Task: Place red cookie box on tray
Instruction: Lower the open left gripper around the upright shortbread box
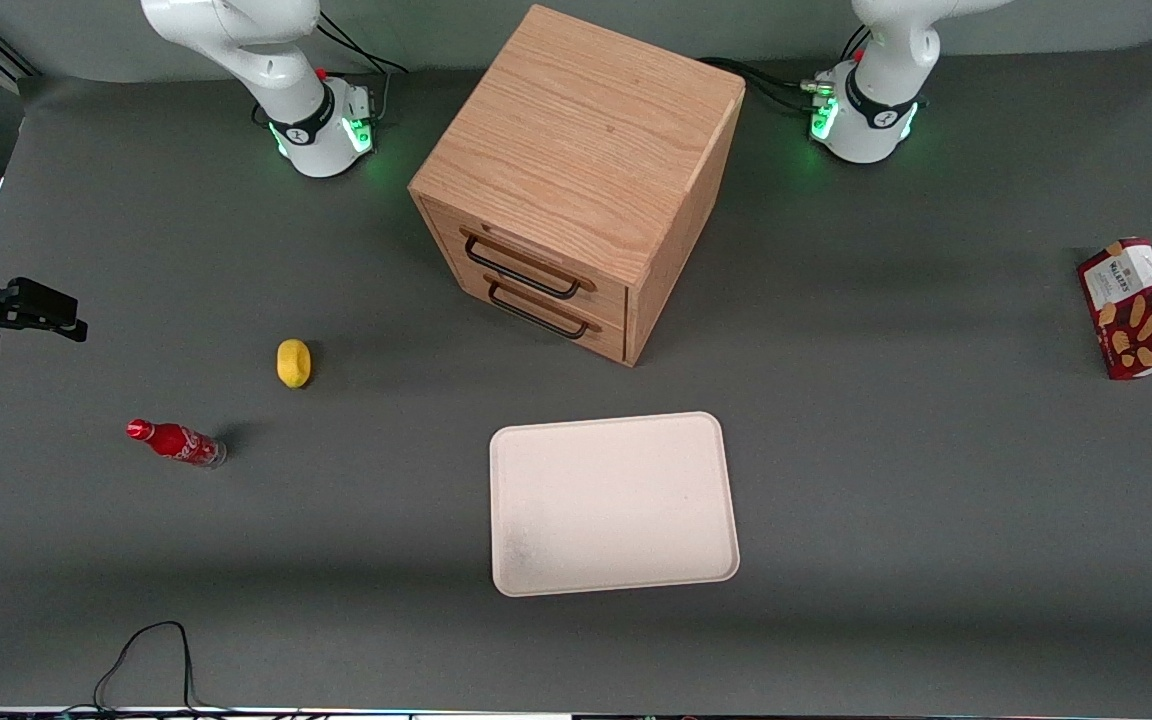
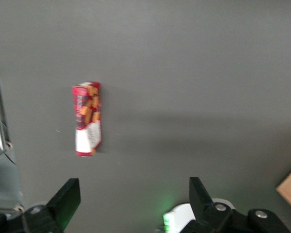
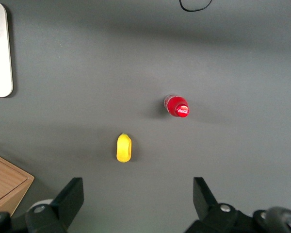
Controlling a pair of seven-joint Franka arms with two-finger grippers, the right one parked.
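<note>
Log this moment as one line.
gripper: open, above table, empty | flat dark red cookie box: on table, untouched | pale cream-pink tray: empty

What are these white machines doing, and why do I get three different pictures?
They are two robot arms on a grey table. One camera looks from the front; the other two ride on the arms' wrists, looking down. The working arm's gripper is open, holding nothing, high above the red cookie box. That box lies at the working arm's end of the table and should go on the pale tray. A wooden drawer cabinet, a yellow lemon and a small red bottle are there too.
</note>
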